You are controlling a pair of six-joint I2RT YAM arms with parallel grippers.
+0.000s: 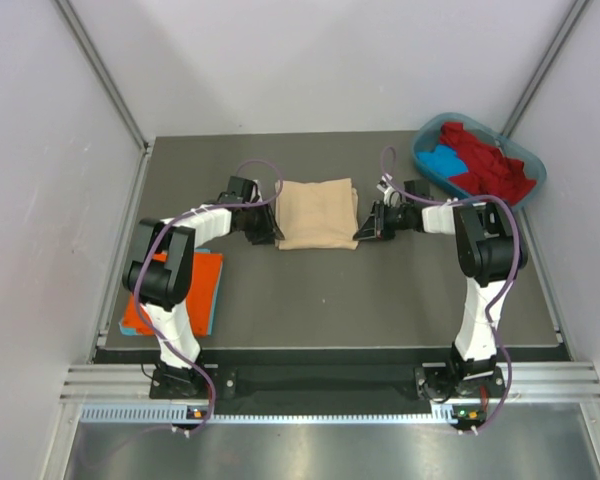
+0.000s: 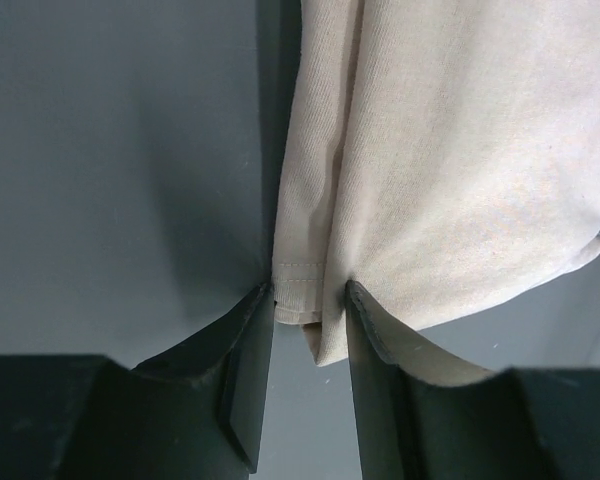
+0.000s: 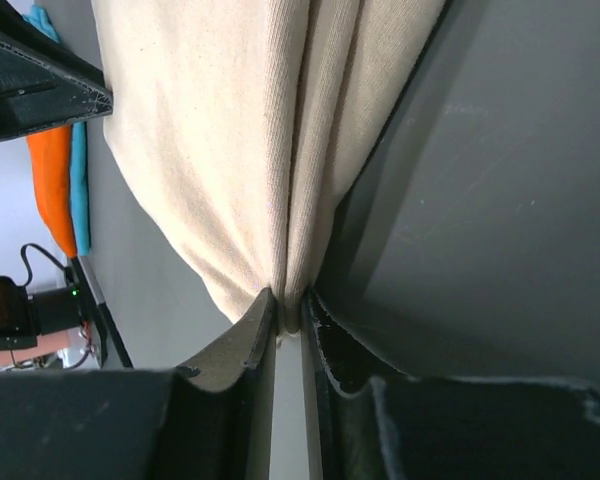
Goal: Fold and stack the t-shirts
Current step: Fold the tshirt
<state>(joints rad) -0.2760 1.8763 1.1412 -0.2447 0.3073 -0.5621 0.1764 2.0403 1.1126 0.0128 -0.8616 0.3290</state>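
– At the counter's [image 1: 380, 300] left edge, what lies beside the left arm?
– A folded orange t-shirt [image 1: 200, 285] on top of a blue t-shirt [image 1: 215, 305], stacked flat.
– And the left gripper [image 2: 310, 300]?
– Partly open at the left edge of the beige t-shirt [image 1: 317, 213]. Its fingers straddle a hemmed corner, and folded cloth fills the gap between them.
– Where is that shirt?
– Mid-counter, folded into a rough rectangle and held at the right side edge.
– The right gripper [image 3: 290, 300]?
– Closed tight on the shirt's right edge; the cloth gathers into pleats at its fingertips.
– Anything further right?
– A teal plastic tub [image 1: 532, 178] in the far right corner, holding crumpled red t-shirts [image 1: 485, 160] and a bright blue garment [image 1: 442, 160].
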